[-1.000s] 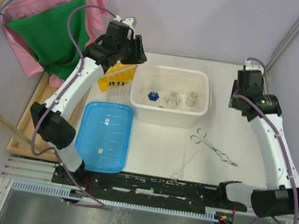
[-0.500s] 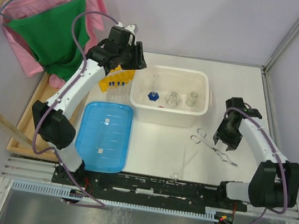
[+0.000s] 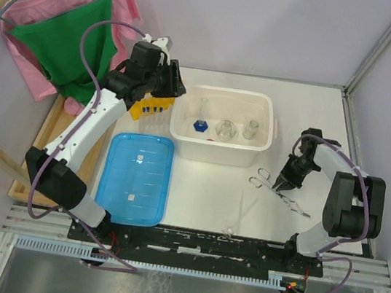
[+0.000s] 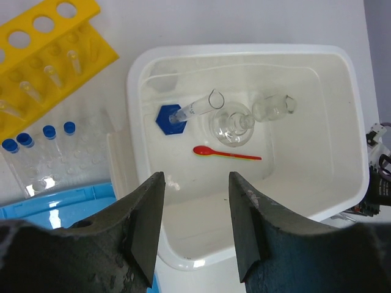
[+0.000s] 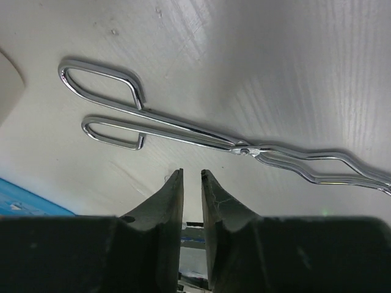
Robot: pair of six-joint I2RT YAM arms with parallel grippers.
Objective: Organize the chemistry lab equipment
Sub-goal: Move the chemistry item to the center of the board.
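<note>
The white desk [image 3: 210, 193] stands before pale violet walls, and pink and green cloths [image 3: 63, 46] hang at its far left corner. A large white tub [image 3: 216, 153] sits in the middle of the desk, with a flat blue lid [image 3: 135, 178] near its left front.

The left end effector [image 4: 194, 183] hangs above the near left part of the tub. Its jaws stand moderately apart and hold nothing. Inside the tub are two clear glass flasks [image 4: 232, 125], close to each other, an upright glass cylinder on a blue base [image 4: 183, 113] and a thin red spoon-like rod [image 4: 226, 152] lying flat. The yellow tube rack [image 4: 98, 52] is just beside the tub's left wall, and the blue-capped tubes [image 4: 49, 132] stand in a row between the rack and the lid.

The right end effector [image 5: 192, 177] is low over the desk, to the right of the tub. Its jaws are nearly together, with only a narrow slit, and nothing is between them. The metal tongs [image 5: 244, 149] lie flat on the desk just ahead of the fingertips, not gripped, with the handle loops toward the tub.
</note>
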